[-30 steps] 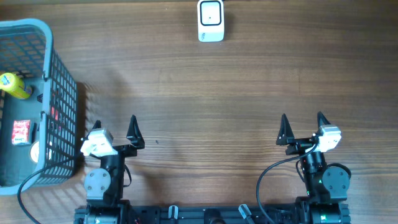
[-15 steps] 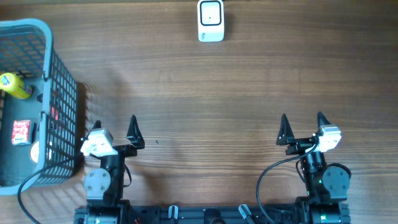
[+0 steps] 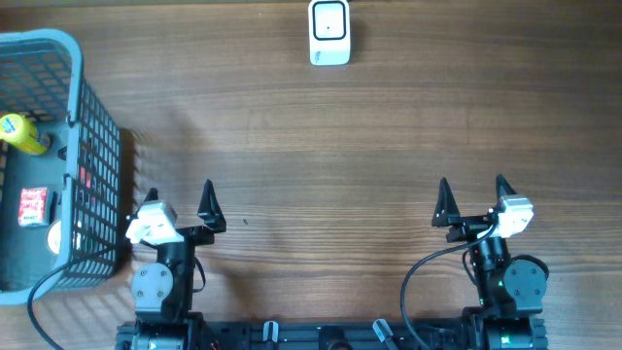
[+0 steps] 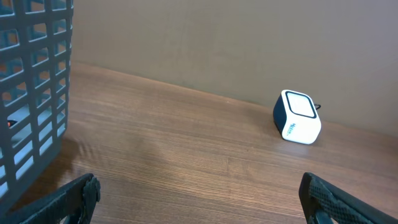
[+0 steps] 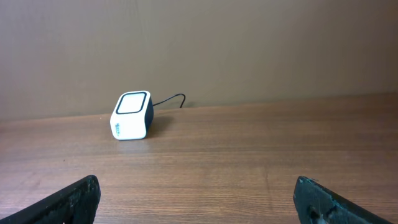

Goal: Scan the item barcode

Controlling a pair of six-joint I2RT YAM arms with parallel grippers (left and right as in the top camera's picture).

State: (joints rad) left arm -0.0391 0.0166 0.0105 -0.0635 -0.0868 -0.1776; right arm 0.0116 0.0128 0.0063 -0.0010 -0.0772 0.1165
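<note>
Left tool (image 3: 180,190) and right tool (image 3: 471,181) stood spread wide over the table (image 3: 340,146). White scanner (image 3: 329,32) sat opposite; mesh basket (image 3: 100,175) stood left.

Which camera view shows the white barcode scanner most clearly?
The right wrist view: the barcode scanner shows its top window, a side face and its cable plainly. The left wrist view shows window and sides too, the cable barely. The overhead view shows only its top, from above.

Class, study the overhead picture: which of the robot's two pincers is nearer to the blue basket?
Left. The left pincer sits just to the right of the basket, close to its mesh wall. The right pincer is far off on the opposite side.
</note>
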